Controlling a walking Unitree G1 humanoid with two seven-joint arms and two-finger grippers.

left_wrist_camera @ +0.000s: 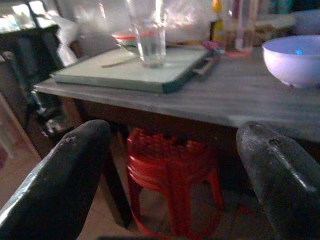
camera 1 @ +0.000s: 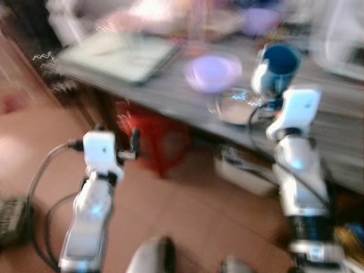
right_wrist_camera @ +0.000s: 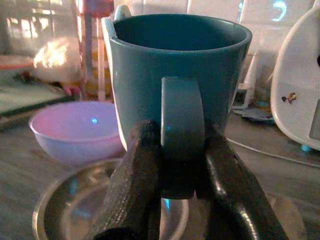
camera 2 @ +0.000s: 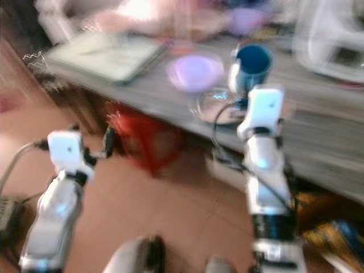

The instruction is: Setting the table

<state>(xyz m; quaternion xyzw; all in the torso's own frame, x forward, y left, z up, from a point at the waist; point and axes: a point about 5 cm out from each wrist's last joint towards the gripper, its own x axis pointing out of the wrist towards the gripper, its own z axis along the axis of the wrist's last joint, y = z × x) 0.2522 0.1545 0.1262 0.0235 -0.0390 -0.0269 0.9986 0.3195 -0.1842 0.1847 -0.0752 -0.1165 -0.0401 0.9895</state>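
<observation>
A blue mug (right_wrist_camera: 177, 75) hangs above a shallow metal plate (right_wrist_camera: 60, 210) on the grey table (camera 1: 170, 96). My right gripper (right_wrist_camera: 181, 165) is shut on the blue mug's handle, holding it upright over the plate (camera 1: 236, 108). A lilac bowl (camera 1: 213, 73) sits just left of the plate. My left gripper (left_wrist_camera: 170, 165) is open and empty, held low in front of the table's edge, facing a red stool (left_wrist_camera: 172, 180) under the table. The head views are blurred.
A pale green tray (left_wrist_camera: 135, 75) with a glass (left_wrist_camera: 148, 32) on it lies at the table's left end. Bottles and clutter stand along the back. A white appliance (right_wrist_camera: 302, 95) sits to the right. A white box (camera 1: 244, 170) lies on the floor under the table.
</observation>
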